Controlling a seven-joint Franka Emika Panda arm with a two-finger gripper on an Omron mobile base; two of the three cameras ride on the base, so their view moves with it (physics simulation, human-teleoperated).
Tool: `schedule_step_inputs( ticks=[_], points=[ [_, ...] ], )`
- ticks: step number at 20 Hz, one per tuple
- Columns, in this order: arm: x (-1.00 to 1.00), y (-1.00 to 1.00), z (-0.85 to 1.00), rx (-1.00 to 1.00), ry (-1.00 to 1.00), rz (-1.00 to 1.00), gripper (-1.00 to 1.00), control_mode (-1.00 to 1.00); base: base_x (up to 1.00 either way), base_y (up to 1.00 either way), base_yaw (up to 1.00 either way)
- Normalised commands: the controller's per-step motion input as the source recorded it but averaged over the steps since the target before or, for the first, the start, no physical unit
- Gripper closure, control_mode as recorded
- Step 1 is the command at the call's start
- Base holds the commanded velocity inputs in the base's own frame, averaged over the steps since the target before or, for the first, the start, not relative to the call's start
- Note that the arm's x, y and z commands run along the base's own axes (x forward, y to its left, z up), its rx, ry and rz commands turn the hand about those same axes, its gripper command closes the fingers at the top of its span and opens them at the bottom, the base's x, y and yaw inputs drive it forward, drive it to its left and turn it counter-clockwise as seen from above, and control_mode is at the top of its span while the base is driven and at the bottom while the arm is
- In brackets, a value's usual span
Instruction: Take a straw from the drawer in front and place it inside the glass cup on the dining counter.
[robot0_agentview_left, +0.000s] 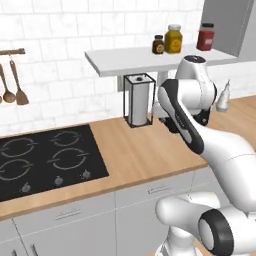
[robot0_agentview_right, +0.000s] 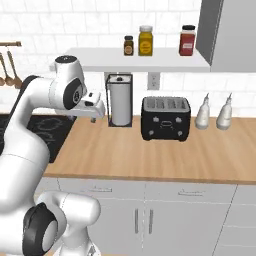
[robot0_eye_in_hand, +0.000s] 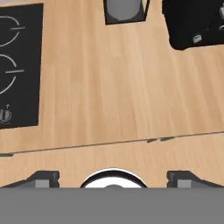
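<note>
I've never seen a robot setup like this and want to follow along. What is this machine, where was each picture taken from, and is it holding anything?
It is a white robot arm on a mobile base in a simulated kitchen. Two pictures come from cameras behind it, left and right; the third looks down from its hand. On the wooden counter stand a paper towel holder, a black toaster and two white bottles, beside a black cooktop. Jars sit on the shelf. The gripper hangs open over bare wood, holding nothing. The drawers below are closed.
</note>
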Motion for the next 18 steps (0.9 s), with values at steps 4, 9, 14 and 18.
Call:
schedule_step_inputs(
  ticks=[4, 9, 14, 18],
  points=[
    [0.0, 0.0, 0.0, 0.0, 0.0, 0.0, -1.0, 1.0, -0.11, 1.0, -0.44],
    [0.0, 0.0, 0.0, 0.0, 0.0, 0.0, -1.0, 1.0, 0.0, 0.81, -0.34],
    [0.0, 0.0, 0.0, 0.0, 0.0, 0.0, -1.0, 1.0, -0.08, 0.76, -0.47],
    [0.0, 0.0, 0.0, 0.0, 0.0, 0.0, -1.0, 1.0, 0.07, 0.62, -0.57]
  ],
)
